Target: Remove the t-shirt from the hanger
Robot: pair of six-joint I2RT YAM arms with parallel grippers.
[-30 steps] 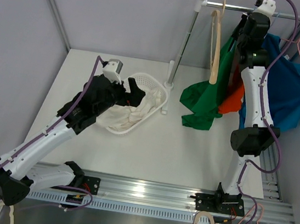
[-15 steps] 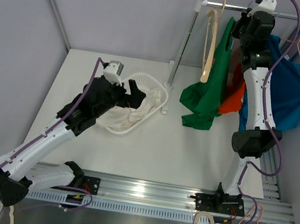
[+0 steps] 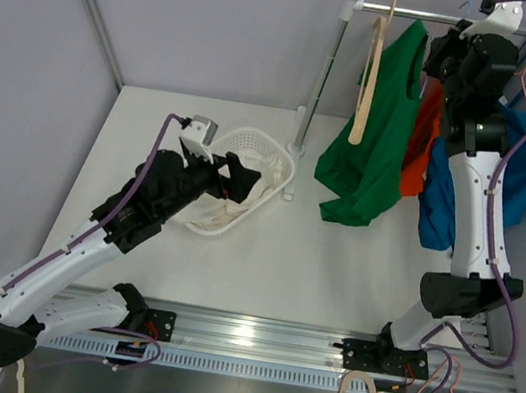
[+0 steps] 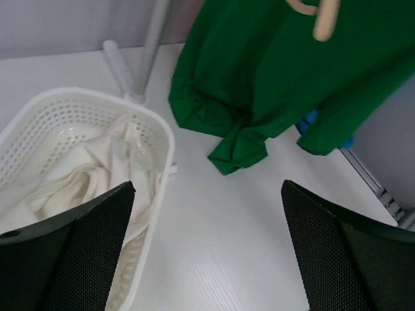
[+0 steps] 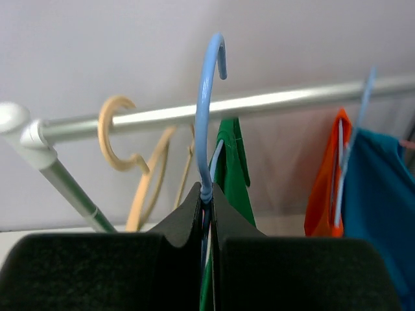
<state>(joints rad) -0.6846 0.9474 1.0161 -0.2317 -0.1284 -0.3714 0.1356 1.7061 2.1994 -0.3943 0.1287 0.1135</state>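
Note:
The green t-shirt (image 3: 378,144) hangs from a light-blue hanger (image 5: 209,116), its lower hem bunched on the table. My right gripper (image 5: 207,191) is shut on the hanger's neck just below the hook. The hook's curve stands above the silver rail (image 5: 285,98); whether it rests on the rail I cannot tell. In the top view my right gripper (image 3: 444,48) is up at the rail beside the shirt's collar, and the hanger's hook shows above the rail there. My left gripper (image 3: 237,176) is open over the white basket (image 3: 285,164), holding nothing. The shirt (image 4: 259,78) lies ahead of it.
An empty beige hanger (image 3: 368,75) hangs left of the green shirt. An orange garment (image 3: 419,149) and a blue one (image 3: 525,158) hang to its right. The basket (image 4: 84,103) holds white cloth (image 4: 71,175). The rack's post (image 3: 319,78) stands behind the basket.
My right arm has risen and swung right along the rail, carrying the hanger and green t-shirt higher. My left gripper has shifted slightly right over the basket, still open.

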